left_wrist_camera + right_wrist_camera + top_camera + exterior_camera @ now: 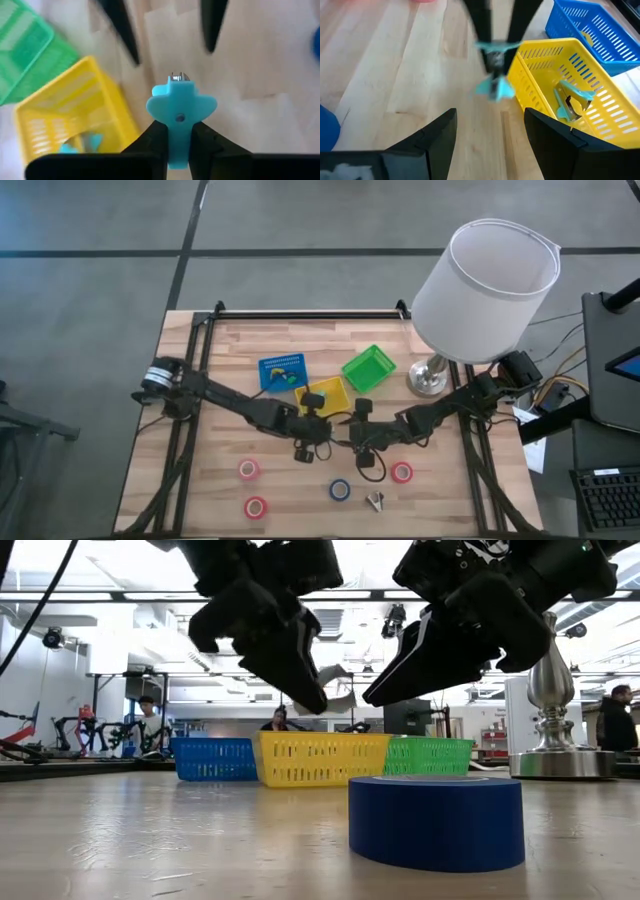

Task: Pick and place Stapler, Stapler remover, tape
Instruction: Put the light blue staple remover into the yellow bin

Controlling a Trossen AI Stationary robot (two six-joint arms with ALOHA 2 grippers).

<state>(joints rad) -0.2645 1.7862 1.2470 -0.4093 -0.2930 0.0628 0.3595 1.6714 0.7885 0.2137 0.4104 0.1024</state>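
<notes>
My left gripper (303, 448) hangs over the table's middle, just near of the yellow bin (325, 395), shut on a light blue stapler remover (180, 102). My right gripper (490, 117) stands open close beside it on the right, with nothing between its fingers. Another light blue remover (572, 102) lies inside the yellow bin. Three pink tape rolls (249, 469) (256, 507) (402, 472) and one blue tape roll (340, 490) lie flat near the front edge. I cannot pick out a stapler; a small green and yellow thing (286, 378) lies in the blue bin (283, 372). My left gripper pinches the stapler remover's narrow tail end (179, 145) between its two fingers. The winged body and the metal claws (178, 77) stick out past the fingertips. The fingers slant down from the table's left. The remover is lifted clear of the table.
A green bin (368, 367) stands behind the yellow one. A lamp with a white shade (485, 285) and a metal foot (428, 377) fills the far right. A small pale clamp-like thing (376, 501) lies near the front edge. Two of the pink tape rolls lie at the near left.
</notes>
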